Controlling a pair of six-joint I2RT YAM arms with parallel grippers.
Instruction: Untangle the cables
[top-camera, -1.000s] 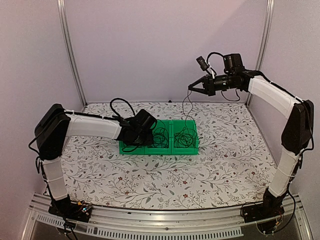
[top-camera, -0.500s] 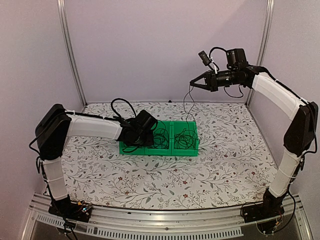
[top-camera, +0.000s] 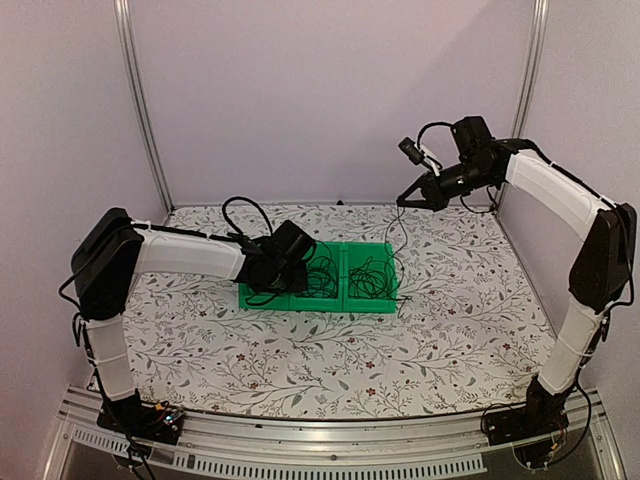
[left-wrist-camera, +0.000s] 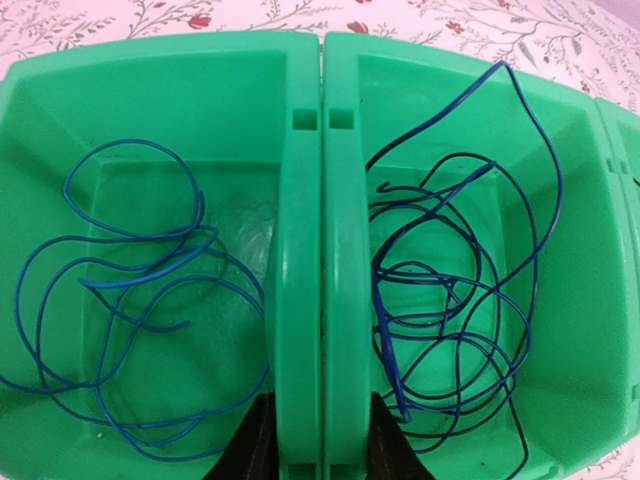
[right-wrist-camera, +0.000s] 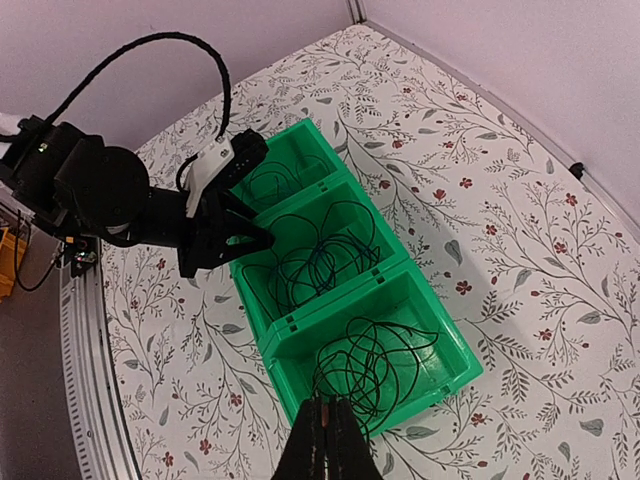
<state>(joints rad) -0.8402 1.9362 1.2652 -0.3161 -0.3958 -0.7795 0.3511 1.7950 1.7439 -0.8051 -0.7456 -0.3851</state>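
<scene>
Flowered cloth covers the table (top-camera: 450, 330), the biggest thing in view. Two white and black arms rise from its near edge. The left arm (top-camera: 185, 255) reaches low across the cloth, and the right arm (top-camera: 550, 190) is lifted high near the back wall.

Three green bins (top-camera: 318, 303) stand in one row near the middle of the table, touching side by side.

The left gripper (left-wrist-camera: 322, 445) is down at the place where the left bin and the middle bin meet. Its jaws are only partly open, with one dark finger (left-wrist-camera: 252, 450) on each side of the two joined walls. The fingers lie close against these walls and hold nothing else.

The right gripper (top-camera: 408, 200) is well above the bins, toward the right. Its jaws are fully together and pinch the top of one thin black cable (top-camera: 404, 270). This cable hangs down in a loose line, and its lower end comes to the cloth just beside the right bin.

The other cables lie inside the bins. A loose blue coil (left-wrist-camera: 135, 290) is in the left bin. A denser tangle (left-wrist-camera: 450, 300) of dark strands is in the middle bin, and one strand there is clearly blue. A black coil (right-wrist-camera: 372, 370) is in the right bin.
</scene>
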